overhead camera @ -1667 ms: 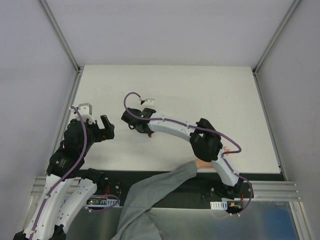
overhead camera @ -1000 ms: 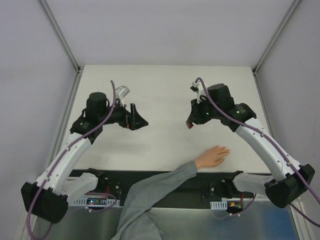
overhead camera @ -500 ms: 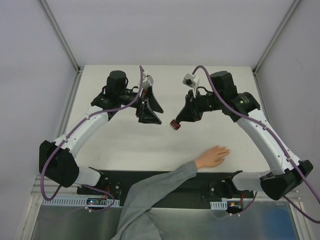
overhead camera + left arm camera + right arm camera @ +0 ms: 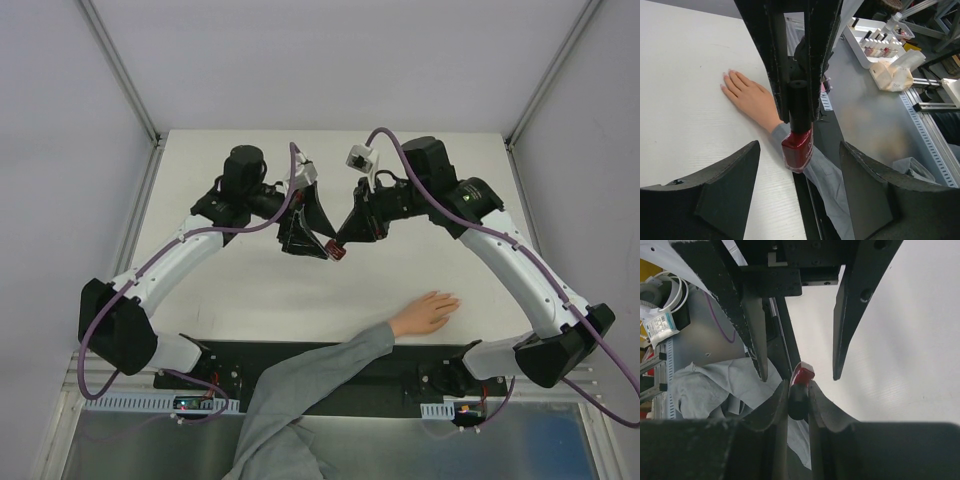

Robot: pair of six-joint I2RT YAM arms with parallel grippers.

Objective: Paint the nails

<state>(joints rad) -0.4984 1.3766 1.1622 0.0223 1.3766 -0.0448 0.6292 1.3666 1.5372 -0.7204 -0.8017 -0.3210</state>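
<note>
The right gripper (image 4: 798, 399) pinches the black cap of a dark red bottle (image 4: 798, 148), held above the middle of the bench (image 4: 450, 180). The left gripper (image 4: 306, 232) faces it with jaws spread wide, one finger on each side of the bottle and seemingly clear of it. The nails (image 4: 729, 75) are on a bare hand (image 4: 424, 313) lying flat at the near edge, right of centre. They show no polish.
</note>
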